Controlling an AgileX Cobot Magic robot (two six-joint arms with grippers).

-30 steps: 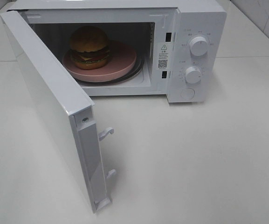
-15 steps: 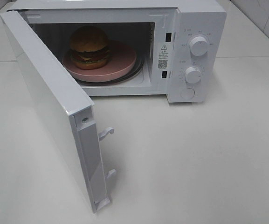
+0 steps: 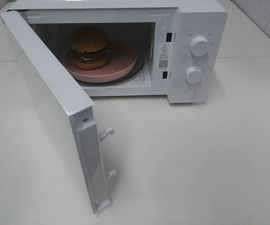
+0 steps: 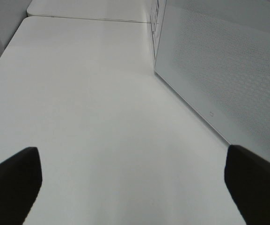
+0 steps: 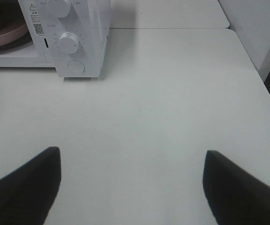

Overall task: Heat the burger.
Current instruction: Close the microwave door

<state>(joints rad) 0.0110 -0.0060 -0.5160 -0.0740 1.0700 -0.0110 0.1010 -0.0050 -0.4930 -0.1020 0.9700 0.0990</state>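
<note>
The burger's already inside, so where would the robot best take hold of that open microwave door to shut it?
Probably the door's free edge, clear of the latch hooks, where leverage is greatest. Come from the outer face on the left, where the open left gripper sits. The flat panel shows no handle, so pushing suits it better than pinching.

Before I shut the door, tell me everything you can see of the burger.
The burger is tall and round, with a glossy brown domed bun on top, then dark patty layers with yellow cheese. It stands upright on the left part of the pink plate, inside the microwave, whose door is swung open. Only the plate touches it.
</note>
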